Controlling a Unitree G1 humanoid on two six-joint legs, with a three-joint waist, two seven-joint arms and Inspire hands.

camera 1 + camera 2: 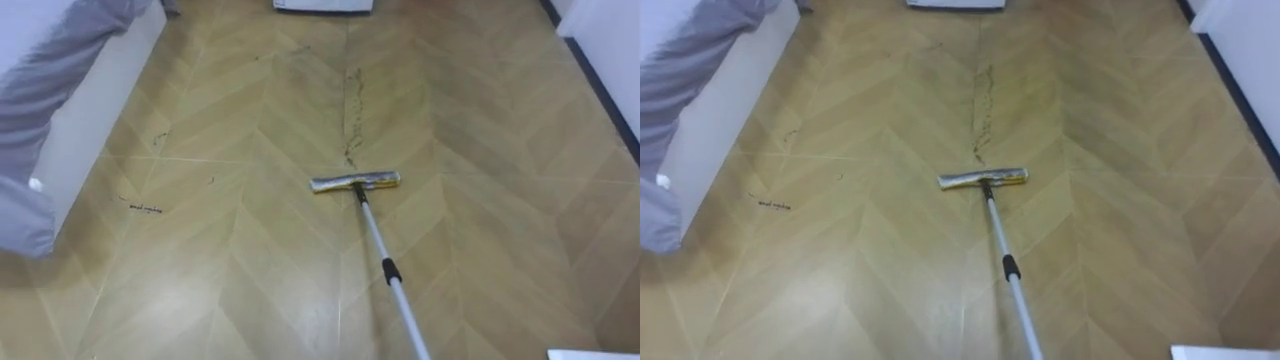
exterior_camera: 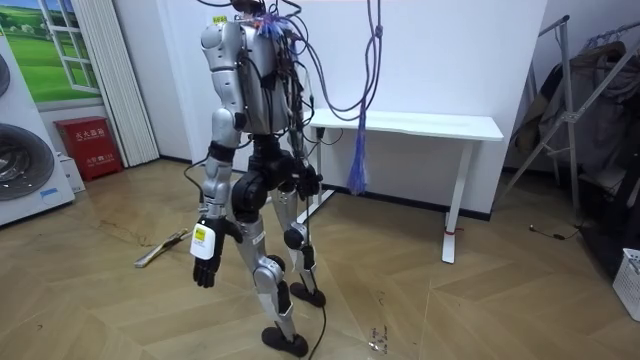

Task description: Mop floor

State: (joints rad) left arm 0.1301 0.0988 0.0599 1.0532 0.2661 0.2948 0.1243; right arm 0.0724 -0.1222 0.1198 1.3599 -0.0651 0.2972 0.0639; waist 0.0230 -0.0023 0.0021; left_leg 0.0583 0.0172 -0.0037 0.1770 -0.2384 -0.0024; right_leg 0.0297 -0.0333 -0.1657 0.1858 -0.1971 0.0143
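A mop lies on the wooden floor with its flat yellowish head in the middle of the left eye view. Its silver handle runs back to the lower right and off the bottom edge. A dark streak of dirt stretches away just beyond the head, and smaller marks lie to the left. In the room view the mop head rests on the floor in front of the standing robot. My left hand hangs beside the thigh, open and holding nothing. My right hand is at hip height on the far side.
A bed with a grey sheet borders the floor on the left; a white wall with a dark skirting runs along the right. Behind the robot stands a white table, with a washing machine and a drying rack around the room.
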